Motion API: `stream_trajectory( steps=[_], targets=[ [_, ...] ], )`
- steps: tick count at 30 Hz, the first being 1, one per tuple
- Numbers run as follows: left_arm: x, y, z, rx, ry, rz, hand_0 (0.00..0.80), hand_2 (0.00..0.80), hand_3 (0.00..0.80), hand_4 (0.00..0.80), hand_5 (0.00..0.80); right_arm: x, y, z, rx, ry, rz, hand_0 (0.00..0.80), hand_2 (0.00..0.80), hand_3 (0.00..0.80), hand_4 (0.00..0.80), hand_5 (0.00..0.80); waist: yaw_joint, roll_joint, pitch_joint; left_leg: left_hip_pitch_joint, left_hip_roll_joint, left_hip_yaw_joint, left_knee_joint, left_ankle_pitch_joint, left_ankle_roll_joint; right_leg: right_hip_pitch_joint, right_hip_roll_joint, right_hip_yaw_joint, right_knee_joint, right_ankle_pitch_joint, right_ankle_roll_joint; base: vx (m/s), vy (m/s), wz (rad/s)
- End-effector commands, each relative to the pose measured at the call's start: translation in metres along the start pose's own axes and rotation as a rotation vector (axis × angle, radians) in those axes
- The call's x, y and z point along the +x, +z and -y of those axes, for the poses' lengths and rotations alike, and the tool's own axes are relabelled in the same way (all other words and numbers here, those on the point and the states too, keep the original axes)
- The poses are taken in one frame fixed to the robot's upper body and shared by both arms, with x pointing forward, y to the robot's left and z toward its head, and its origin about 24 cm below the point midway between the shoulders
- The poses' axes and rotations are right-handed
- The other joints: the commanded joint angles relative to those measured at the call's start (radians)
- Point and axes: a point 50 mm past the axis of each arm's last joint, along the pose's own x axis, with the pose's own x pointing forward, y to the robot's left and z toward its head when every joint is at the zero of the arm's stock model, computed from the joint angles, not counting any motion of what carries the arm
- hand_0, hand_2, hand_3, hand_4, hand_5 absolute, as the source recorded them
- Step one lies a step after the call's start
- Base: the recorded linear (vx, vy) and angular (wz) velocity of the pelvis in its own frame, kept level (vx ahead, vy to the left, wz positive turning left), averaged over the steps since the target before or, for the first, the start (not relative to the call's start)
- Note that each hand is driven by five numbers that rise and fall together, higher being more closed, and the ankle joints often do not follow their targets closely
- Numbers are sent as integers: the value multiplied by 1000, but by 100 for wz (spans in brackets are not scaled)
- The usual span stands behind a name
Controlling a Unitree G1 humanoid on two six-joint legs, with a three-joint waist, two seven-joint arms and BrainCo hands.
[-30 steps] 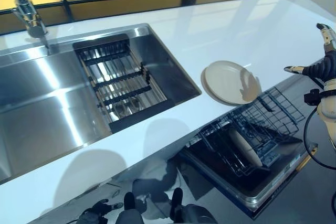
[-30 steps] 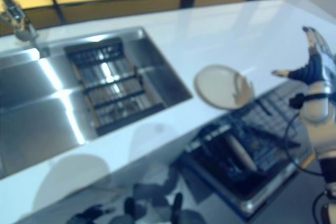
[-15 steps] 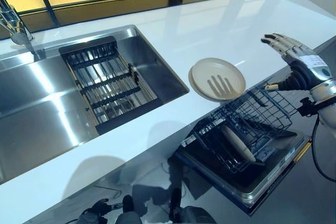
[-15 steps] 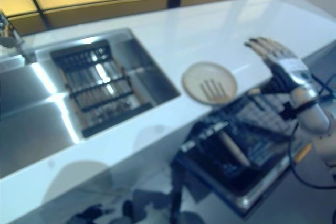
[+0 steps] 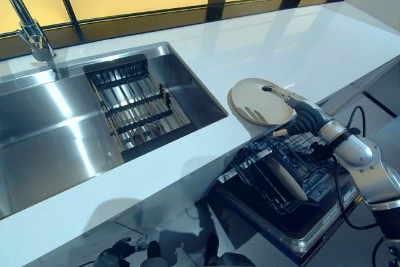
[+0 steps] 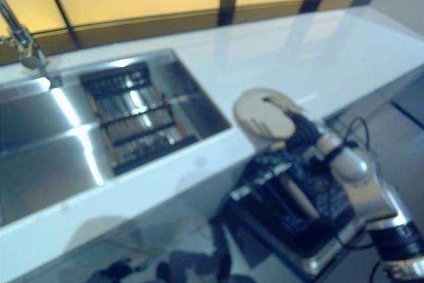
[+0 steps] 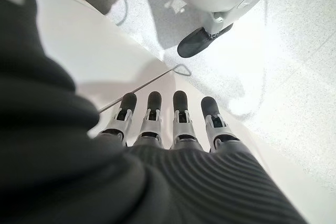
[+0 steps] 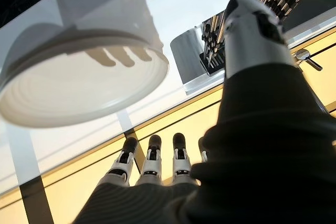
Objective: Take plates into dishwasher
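Plate point(image 5: 257, 100), cream and round, is sitting flat on the white countertop point(image 5: 312, 48), right by the counter's front edge and off to the robot's right of the sink point(image 5: 94, 117). Directly below that edge the dishwasher point(image 5: 300, 214) is open with its dark wire rack point(image 5: 275, 167) pulled out, and there's already one pale plate in the rack point(image 5: 289, 178), standing tilted between the wires.

Right hand point(image 5: 294, 105) is hanging over the plate's near-right rim, fingers straight and spread, not wrapped around anything. In the right wrist view you can see the fingers point(image 8: 152, 158) stretched out with the plate point(image 8: 79, 85) past them and a gap in between, so no grip on it. Can't really tell if a fingertip is brushing the rim or just hovering above it.

Left hand point(image 7: 173, 129) shows in its own wrist view and at the bottom edge of both head views, down low over the speckled floor point(image 7: 273, 56), well away from the sink, fingers out straight side by side, holding nothing.

Sink itself has a dark slatted drain rack point(image 5: 134, 104) across its right half and a chrome faucet point(image 5: 28, 26) at the back left corner.
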Motion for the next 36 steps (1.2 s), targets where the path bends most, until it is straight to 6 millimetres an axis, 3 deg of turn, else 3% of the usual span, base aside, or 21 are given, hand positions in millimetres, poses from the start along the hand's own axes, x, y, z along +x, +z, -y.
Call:
stream_trajectory(
  steps=[1, 6, 17, 36],
  targets=[
    [4, 21, 0, 44, -8, 30, 0, 0, 0, 0, 0, 14, 21, 21, -22, -48, 96, 0, 0, 0, 0, 0, 22, 36, 11, 6, 33, -27, -3, -37, 12, 33, -37, -3, 164, -128, 51, 3, 11, 4],
    [4, 20, -1, 41, -3, 29, 0, 0, 0, 0, 0, 14, 12, 9, -9, -9, 64, 0, 0, 0, 0, 0, 24, 38, 13, 5, 34, -26, -3, -36, 14, 28, -44, -9, 174, -123, 56, 0, 5, 1],
    [4, 19, -3, 38, 1, 27, 0, 0, 0, 0, 0, 11, 4, 10, -19, -49, 29, 0, 0, 0, 0, 0, 25, 33, 17, 4, 35, -23, -3, -37, 18, 24, -48, -9, 179, -114, 64, 0, 0, 0],
    [3, 16, -7, 40, 10, 25, 0, 0, 0, 0, 0, 8, -12, 27, -338, -138, -96, 0, 0, 0, 0, 0, 32, 24, 17, 0, 37, -21, -3, -40, 21, 22, -53, -14, 180, -103, 74, 0, 0, 0]
  ],
)
